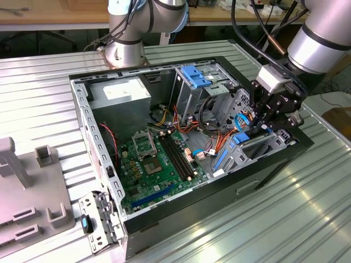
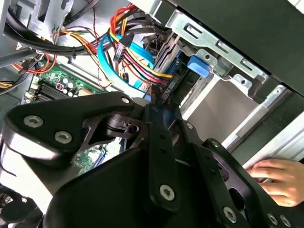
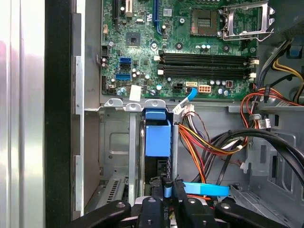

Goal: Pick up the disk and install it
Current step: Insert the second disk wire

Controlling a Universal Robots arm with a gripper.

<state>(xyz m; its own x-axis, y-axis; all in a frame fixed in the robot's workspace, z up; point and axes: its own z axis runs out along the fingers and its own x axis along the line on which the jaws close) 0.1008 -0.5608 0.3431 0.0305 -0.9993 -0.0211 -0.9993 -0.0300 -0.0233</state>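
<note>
Jaws of mine sit near the rim of the open computer case, pinched close on the upper edge of the disk. That disk stands on edge directly ahead of my jaws, its blue rail showing, partway down in the metal drive cage. Just beside my jaws runs a flat blue data cable and a bundle of coloured power wires. Beyond the cage lies the green motherboard. A person's hand rests near the case edge.
</note>
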